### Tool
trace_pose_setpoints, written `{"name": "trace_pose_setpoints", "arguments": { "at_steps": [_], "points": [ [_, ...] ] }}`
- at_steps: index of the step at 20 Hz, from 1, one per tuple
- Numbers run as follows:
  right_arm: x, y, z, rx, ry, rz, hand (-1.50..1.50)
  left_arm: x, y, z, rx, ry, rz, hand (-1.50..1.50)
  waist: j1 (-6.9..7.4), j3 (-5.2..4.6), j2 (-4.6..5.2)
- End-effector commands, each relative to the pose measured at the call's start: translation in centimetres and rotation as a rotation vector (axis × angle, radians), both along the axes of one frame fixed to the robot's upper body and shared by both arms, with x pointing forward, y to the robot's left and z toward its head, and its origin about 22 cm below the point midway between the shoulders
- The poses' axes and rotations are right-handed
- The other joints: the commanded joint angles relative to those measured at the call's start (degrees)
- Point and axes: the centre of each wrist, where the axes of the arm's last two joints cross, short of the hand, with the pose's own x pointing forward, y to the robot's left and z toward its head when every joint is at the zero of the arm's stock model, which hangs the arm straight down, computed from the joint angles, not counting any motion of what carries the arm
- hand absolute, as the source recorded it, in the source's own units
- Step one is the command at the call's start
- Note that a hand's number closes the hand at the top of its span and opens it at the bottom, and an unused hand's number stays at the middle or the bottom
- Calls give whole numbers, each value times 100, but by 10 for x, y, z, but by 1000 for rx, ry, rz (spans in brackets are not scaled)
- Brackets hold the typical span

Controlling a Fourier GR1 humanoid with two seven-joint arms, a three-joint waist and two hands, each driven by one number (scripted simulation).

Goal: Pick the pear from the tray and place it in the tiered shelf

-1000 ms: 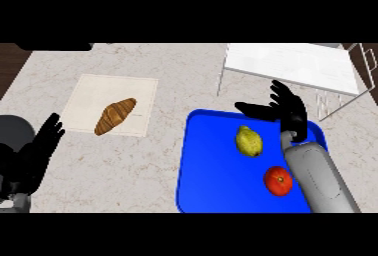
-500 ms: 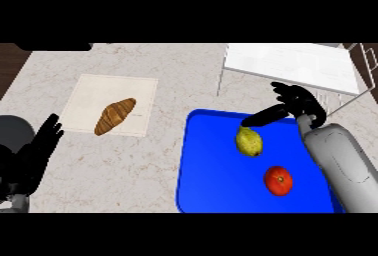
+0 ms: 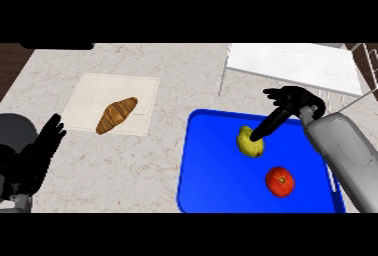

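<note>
Right hand's thumb over the pear now.
I see my right hand [image 3: 297, 101] has dropped from above the blue tray [image 3: 214, 190] since half a second ago; its thumb is over the pear [image 3: 249, 143], centre-right of frame on the tray, near a tomato [image 3: 280, 181]. Tiered shelf [image 3: 295, 65] upper right; left hand [image 3: 35, 157] rests spread, lower left.

no text, label, brand, number or sign could be read on anything in the head view.
</note>
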Motion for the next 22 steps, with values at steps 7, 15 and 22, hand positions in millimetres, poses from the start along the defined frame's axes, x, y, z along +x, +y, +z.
{"name": "trace_pose_setpoints", "arguments": {
  "at_steps": [7, 15, 22],
  "points": [
    [3, -4, -20, -94, 173, 107, -150, -10, 19, 3, -12, 18, 9, 0, -61, 1, -19],
    [-3, 7, -74, -101, 168, 97, -150, 1, 4, 12, -5, 0, 10, 0, -44, 4, -10],
    [-4, -4, -81, -94, 148, 105, -150, -3, 18, 3, 13, -4, 9, 0, -59, 3, -11]
  ]
}}
